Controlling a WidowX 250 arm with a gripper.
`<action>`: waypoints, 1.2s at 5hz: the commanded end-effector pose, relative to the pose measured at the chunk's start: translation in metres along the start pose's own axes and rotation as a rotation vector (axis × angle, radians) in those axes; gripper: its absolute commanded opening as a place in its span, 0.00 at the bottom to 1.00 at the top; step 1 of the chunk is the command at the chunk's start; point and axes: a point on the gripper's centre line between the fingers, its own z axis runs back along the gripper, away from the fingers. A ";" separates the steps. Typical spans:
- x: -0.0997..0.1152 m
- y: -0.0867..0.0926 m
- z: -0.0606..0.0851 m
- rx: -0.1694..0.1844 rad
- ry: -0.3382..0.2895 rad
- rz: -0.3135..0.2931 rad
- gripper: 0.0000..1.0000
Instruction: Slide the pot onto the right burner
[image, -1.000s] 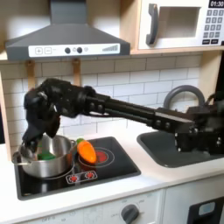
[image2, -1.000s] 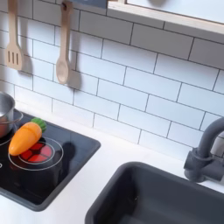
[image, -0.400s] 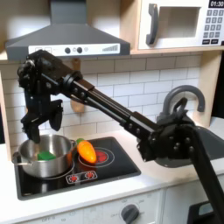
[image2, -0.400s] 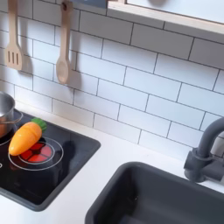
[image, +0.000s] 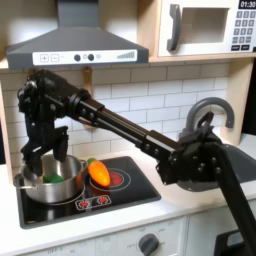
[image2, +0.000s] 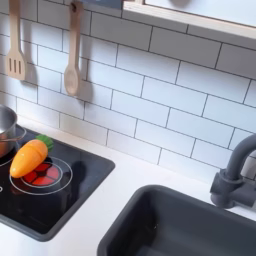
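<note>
Arm: the black WidowX arm (image: 120, 115) stretches from its base at the first exterior view's right, across the stove, elbow high near the tiles, forearm dropping almost straight down.
Gripper: the black gripper (image: 42, 152) hangs just above the back rim of the pot, pointing down; its fingers stand wide apart, with nothing between them.
Pot: the round shiny silver metal pot (image: 50, 180) sits on the burner at the first exterior view's left, a green item (image: 53, 177) inside it; in the second exterior view, just a sliver of its wall (image2: 5, 128) at the left edge.
Carrot: the orange carrot-like toy (image: 99, 173) lies beside the pot, over the red-ringed burner; it is close against the pot's side in the second exterior view (image2: 28, 157).
Stove: the black flat cooktop (image: 135, 190) lies on the white counter.
Wall: two wooden utensils (image2: 71, 62) hang on the white tiles.
Sink: dark basin (image2: 170, 225), grey faucet (image2: 232, 178) beside it.
</note>
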 end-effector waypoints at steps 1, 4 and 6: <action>-0.004 0.002 -0.014 0.023 0.008 -0.030 1.00; -0.007 0.001 -0.025 0.009 0.013 -0.029 1.00; -0.006 -0.011 -0.023 -0.006 0.004 -0.035 1.00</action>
